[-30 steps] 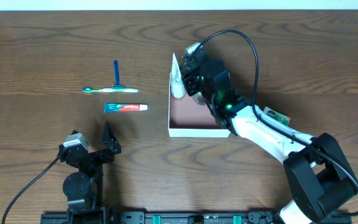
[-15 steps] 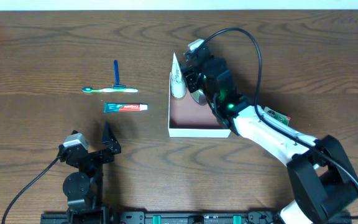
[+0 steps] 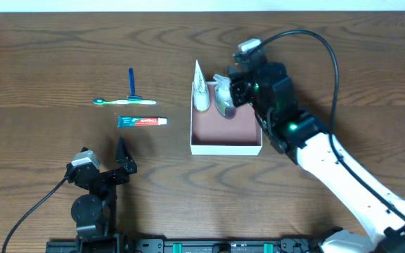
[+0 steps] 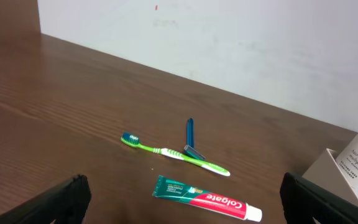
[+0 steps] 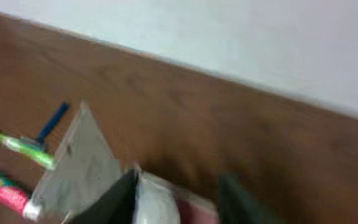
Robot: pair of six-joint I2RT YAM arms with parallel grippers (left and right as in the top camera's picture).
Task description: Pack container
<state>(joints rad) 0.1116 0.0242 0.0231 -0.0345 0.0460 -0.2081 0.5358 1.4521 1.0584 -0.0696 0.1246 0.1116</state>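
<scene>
The container (image 3: 227, 147) is a shallow white-walled box with a pinkish inside, at mid table. A white tube (image 3: 200, 91) leans inside against its left wall. A small grey-white item (image 3: 223, 102) lies at its back. My right gripper (image 3: 235, 86) hovers over the back right corner. Its fingers are apart and hold nothing in the blurred right wrist view (image 5: 179, 199). A toothpaste tube (image 3: 142, 121), a green toothbrush (image 3: 124, 102) and a blue razor (image 3: 131, 83) lie left of the container. My left gripper (image 3: 104, 163) rests open near the front edge, with the toothpaste (image 4: 207, 198) ahead of it.
The left wrist view shows the toothbrush (image 4: 176, 154), the razor (image 4: 190, 134) and the container's corner (image 4: 331, 171) at the right edge. A white wall borders the table's far side. The right arm stretches over the table right of the container.
My right gripper has drawn back to the right, still over the container's back. The grey-white item it was over now lies uncovered inside. The left arm has not moved.
</scene>
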